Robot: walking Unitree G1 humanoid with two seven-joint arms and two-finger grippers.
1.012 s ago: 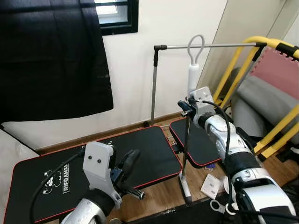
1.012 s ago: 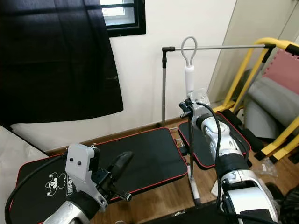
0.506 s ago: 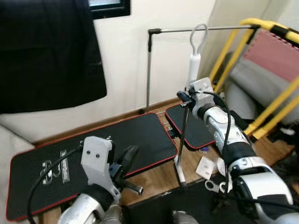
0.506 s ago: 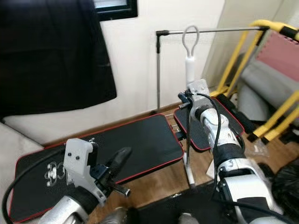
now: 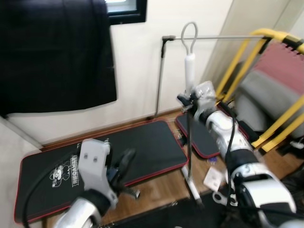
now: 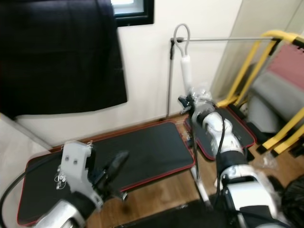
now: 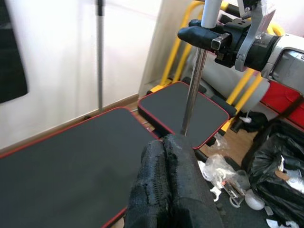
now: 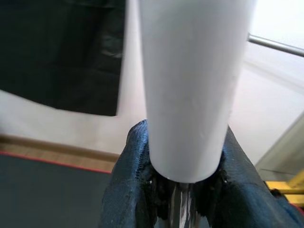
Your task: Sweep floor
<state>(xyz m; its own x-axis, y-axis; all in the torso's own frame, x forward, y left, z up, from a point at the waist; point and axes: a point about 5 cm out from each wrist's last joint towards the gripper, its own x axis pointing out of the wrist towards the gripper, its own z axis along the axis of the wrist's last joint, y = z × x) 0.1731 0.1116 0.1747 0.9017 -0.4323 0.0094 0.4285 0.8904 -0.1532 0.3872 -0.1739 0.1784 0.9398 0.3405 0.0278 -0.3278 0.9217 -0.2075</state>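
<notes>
Wooden floor [image 5: 161, 190] with black mats [image 5: 123, 147] ahead, broom [image 5: 189, 71] now tilted, still pinched in my right gripper [image 5: 186, 100], left gripper [image 7: 164, 156] pressed together, rail [image 5: 213, 38] behind.

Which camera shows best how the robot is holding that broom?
The left wrist view: the right gripper is seen from the side, shut on the broom where pole meets white grip. The eye views show it farther off; the right wrist view shows the white grip up close between the fingers.
</notes>
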